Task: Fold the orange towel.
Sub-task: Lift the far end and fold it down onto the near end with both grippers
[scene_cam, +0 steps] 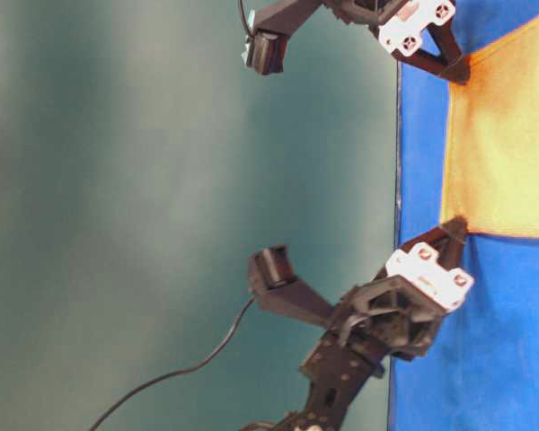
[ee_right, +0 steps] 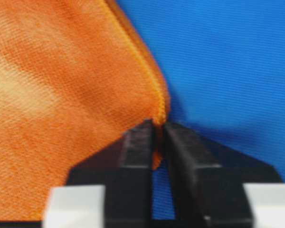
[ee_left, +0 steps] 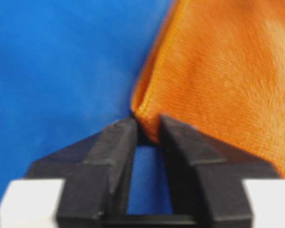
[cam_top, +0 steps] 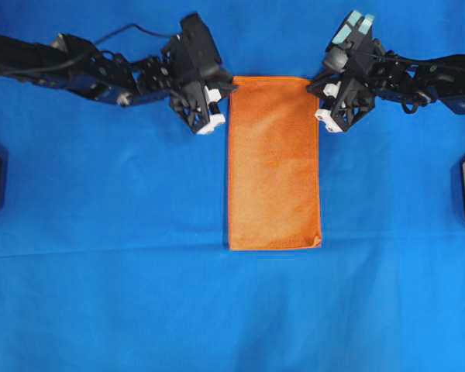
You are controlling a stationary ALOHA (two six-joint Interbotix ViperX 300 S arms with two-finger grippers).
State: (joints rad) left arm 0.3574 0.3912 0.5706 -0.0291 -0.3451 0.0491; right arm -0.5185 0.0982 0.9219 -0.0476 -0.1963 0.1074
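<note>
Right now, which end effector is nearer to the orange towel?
Neither: both grip the orange towel. The left end effector pinches its far left corner, the right end effector its far right corner.

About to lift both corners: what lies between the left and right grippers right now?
Only the orange towel, its top edge spanning from the left gripper to the right gripper. Each gripper pinches a corner. The overhead view shows nothing else there.

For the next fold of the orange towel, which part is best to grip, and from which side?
Grip the two far corners of the towel, one per gripper, coming from above at its outer edges. It lies flat as a long rectangle, so the short far edge can be carried over. Left gripper and right gripper already pinch there.
</note>
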